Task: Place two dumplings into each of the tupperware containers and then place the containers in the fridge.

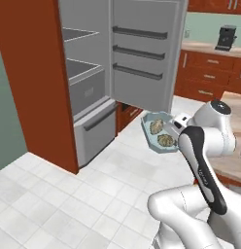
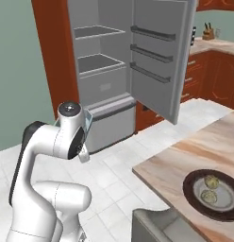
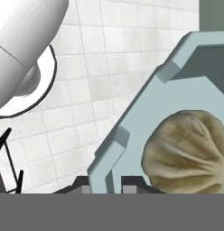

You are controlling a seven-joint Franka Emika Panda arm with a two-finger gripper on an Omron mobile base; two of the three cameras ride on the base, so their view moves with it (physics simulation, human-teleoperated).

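Note:
One pale blue tupperware container (image 1: 152,118) hangs tilted in mid-air before the open fridge (image 1: 88,82), held by its rim in my shut gripper (image 1: 175,130). Two dumplings (image 1: 156,126) lie inside it. In the hand view the container's wall (image 3: 132,131) runs between my fingertips (image 3: 86,186), with one pleated dumpling (image 3: 190,151) close up. In the right base view my arm hides most of the container (image 2: 87,121). Two more dumplings (image 2: 212,181) rest on a dark-rimmed plate (image 2: 192,182). The second container is out of view.
The fridge door (image 1: 146,53) stands wide open to the right, with three rails. Grey shelves and a drawer (image 1: 95,129) show inside. A wood panel (image 1: 37,82) flanks the fridge on the left. A wooden counter (image 2: 185,156) lies right of my base, over white floor tiles.

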